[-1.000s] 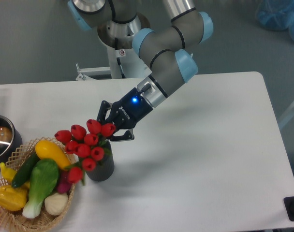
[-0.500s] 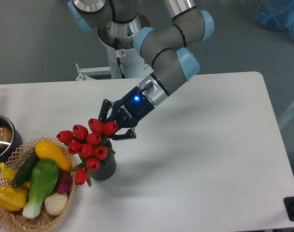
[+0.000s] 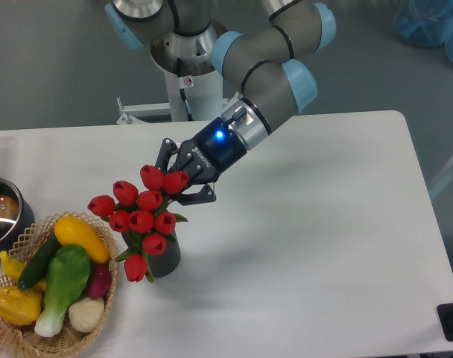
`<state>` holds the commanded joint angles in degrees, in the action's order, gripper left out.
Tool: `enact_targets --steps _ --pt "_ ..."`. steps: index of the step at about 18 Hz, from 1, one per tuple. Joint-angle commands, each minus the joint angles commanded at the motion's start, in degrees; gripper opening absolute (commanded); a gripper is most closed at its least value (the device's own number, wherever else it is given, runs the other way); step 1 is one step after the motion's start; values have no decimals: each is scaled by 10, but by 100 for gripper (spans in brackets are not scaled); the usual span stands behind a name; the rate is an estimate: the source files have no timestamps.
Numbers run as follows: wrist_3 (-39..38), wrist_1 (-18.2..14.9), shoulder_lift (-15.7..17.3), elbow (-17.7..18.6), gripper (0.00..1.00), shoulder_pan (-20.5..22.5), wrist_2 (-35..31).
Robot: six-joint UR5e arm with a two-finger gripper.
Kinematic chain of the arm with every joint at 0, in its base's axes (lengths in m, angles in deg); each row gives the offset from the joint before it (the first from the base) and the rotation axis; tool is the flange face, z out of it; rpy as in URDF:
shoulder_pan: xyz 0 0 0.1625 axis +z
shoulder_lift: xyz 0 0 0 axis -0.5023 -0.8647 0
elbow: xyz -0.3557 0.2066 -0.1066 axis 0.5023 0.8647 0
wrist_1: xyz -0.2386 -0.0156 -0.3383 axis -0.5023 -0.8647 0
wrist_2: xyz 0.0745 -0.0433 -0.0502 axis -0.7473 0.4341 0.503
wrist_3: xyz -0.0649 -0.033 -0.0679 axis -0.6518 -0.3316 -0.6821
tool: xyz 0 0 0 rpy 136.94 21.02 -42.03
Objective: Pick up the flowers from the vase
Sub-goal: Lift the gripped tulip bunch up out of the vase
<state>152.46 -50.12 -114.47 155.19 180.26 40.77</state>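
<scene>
Nearest me, the wicker basket of toy vegetables sits unchanged. Just beside it, the vase has shifted slightly right on the table. I note the flowers stand higher than a second ago, stems still inside the vase. Behind them, the gripper is clenched on the flowers and has risen.
</scene>
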Motion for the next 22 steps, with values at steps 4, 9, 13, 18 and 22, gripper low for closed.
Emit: enact_targets --steps 4,9,13,18,22 --pt "-12 -1 11 -12 0 18 41" --pt "-33 -1 13 -33 0 28 76" --pt "-33 -1 18 -40 0 40 95" --pt "-35 -2 26 -41 0 54 120" --pt "-37 -3 33 -41 0 66 142"
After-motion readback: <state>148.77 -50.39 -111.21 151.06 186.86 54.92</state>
